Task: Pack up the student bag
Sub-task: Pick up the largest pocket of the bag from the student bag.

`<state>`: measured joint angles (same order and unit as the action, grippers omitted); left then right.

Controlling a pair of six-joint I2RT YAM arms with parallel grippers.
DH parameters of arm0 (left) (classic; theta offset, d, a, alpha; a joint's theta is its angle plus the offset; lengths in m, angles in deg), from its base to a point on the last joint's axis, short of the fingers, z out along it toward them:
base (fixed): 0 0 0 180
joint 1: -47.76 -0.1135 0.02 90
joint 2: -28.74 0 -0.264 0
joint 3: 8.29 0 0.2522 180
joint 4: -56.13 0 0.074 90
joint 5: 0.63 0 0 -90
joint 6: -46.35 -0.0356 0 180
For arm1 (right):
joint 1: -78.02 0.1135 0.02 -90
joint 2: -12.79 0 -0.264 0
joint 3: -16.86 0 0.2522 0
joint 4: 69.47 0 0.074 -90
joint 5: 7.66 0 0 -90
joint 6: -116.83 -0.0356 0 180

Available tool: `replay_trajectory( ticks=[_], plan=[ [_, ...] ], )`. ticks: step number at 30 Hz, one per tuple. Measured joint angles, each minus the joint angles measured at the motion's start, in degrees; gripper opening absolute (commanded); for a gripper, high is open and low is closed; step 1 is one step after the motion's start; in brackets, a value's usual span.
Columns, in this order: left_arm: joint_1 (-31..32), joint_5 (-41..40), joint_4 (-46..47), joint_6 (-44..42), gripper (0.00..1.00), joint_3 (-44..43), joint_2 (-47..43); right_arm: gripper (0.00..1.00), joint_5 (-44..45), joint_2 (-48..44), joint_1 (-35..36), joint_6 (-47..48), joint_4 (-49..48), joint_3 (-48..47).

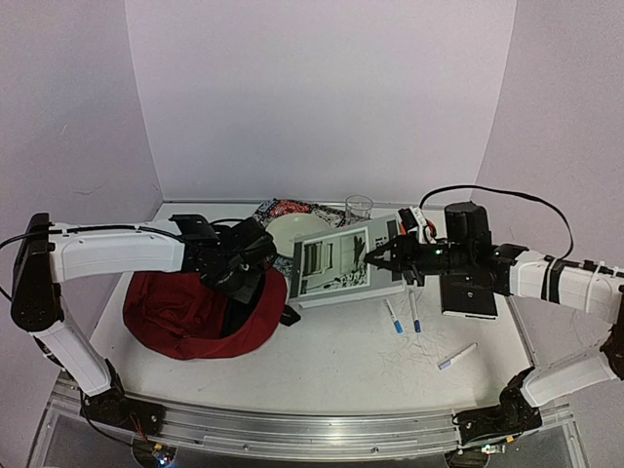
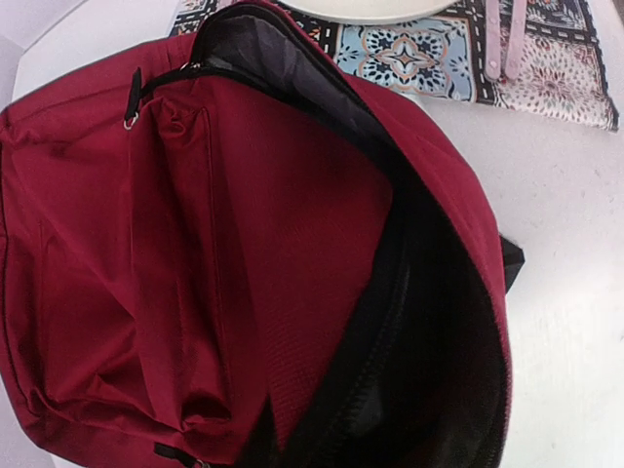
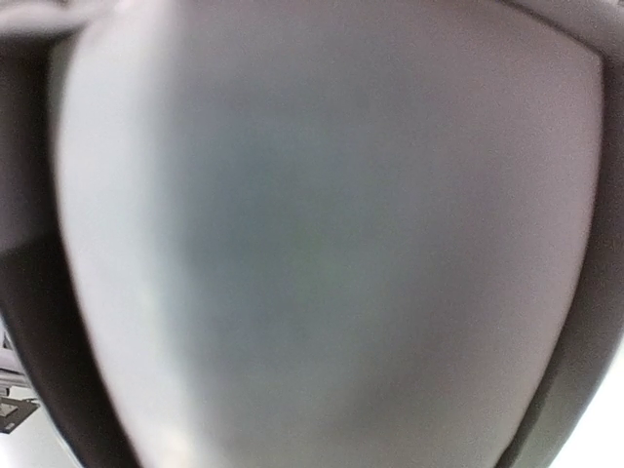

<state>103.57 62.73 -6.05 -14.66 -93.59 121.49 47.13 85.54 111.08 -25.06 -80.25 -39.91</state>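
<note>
**Supervisor:** Report the bag position.
**Operator:** I see the student bag (image 1: 185, 317) lying on the table (image 1: 341, 366), left of centre. Its zipper is undone and the dark opening is on its right side.
**Supervisor:** Left claw?
**Operator:** The left gripper (image 1: 246, 271) hangs over the bag's open rim. My wrist view shows no fingers, so I cannot tell whether they are apart or together.
**Supervisor:** Right claw?
**Operator:** The right gripper (image 1: 375, 256) is clamped on the right edge of a grey book (image 1: 336, 265). The book is tilted, with its left edge near the bag.
</note>
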Motion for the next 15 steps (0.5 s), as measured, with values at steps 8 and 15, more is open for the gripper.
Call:
replay_trajectory(
  ticks=[8, 15],
  plan=[
    [-0.05, 0.79, -2.74, -0.14, 0.0, -4.92, -2.97, 0.33, 2.6, 3.26, 4.72, -3.07, -0.47, -8.08],
    [-0.07, 0.5, -5.87, 0.9, 0.0, -10.53, -7.18, 0.32, 4.59, 9.88, 9.93, -5.47, -2.07, -12.21]
  ],
)
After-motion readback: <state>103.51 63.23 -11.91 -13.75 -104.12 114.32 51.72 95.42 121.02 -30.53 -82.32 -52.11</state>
